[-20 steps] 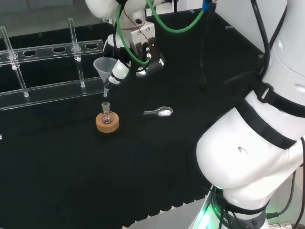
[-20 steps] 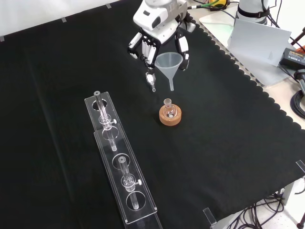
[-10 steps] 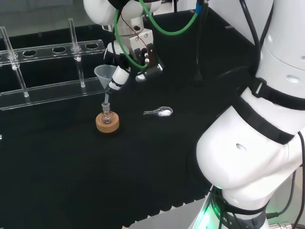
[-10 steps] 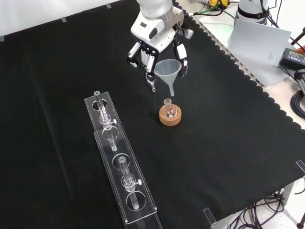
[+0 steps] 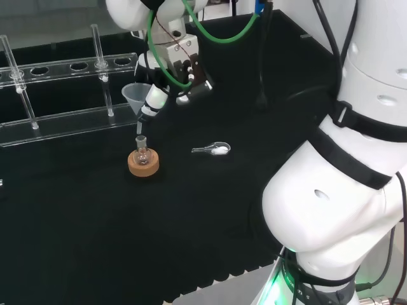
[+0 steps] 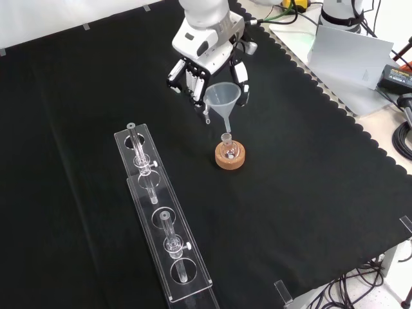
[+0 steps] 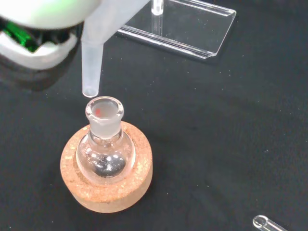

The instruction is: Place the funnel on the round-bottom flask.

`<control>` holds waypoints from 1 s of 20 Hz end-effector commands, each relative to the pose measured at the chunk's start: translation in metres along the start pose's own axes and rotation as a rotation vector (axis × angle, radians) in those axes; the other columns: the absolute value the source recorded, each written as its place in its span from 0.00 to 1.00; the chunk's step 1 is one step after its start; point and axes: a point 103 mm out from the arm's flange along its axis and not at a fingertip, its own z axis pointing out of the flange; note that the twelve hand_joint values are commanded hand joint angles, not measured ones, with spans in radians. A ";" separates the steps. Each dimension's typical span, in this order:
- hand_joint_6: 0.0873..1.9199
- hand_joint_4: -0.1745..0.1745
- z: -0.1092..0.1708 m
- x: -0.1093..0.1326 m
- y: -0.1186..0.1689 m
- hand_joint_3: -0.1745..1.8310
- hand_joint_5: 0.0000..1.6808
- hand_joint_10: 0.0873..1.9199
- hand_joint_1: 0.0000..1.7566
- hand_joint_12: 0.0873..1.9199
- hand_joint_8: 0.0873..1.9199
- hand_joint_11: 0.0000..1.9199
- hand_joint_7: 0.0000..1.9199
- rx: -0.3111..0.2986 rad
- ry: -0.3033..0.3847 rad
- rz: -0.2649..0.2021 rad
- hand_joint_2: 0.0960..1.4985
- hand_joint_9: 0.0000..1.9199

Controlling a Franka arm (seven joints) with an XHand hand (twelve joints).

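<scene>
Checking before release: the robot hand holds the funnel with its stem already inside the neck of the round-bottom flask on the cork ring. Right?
Not quite. The wrist view shows the funnel stem's tip just outside the round-bottom flask neck, not inside. The robot hand does hold it, and the flask sits on the cork ring.

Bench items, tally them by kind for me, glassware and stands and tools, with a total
Funnel, held by the hand: 1
Round-bottom flask: 1
Cork ring: 1
Clear tube rack: 1
Small scoop with white powder: 1
Glass tubes in the rack: 2
Total: 7

Round-bottom flask (image 6: 227, 149): seated in cork ring (image 6: 230, 159). Funnel (image 6: 223, 98): just above flask's mouth. Tube rack (image 6: 161, 213): left of flask, front view.
</scene>
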 end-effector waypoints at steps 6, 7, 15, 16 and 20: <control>0.26 0.68 0.002 0.013 0.022 0.46 0.61 0.09 0.57 0.82 0.14 0.05 0.69 0.034 -0.060 0.012 0.24 0.64; 0.26 0.68 0.001 0.015 0.023 0.46 0.61 0.09 0.57 0.82 0.14 0.05 0.69 0.035 -0.062 0.015 0.24 0.64; 0.26 0.68 0.000 0.015 0.021 0.46 0.61 0.09 0.57 0.82 0.14 0.05 0.69 0.040 -0.064 0.011 0.24 0.64; 0.26 0.68 0.001 0.015 0.021 0.46 0.61 0.09 0.57 0.82 0.13 0.05 0.69 0.041 -0.064 0.011 0.24 0.64; 0.26 0.68 -0.002 0.011 0.017 0.47 0.61 0.09 0.57 0.82 0.13 0.05 0.69 0.043 -0.067 0.010 0.24 0.64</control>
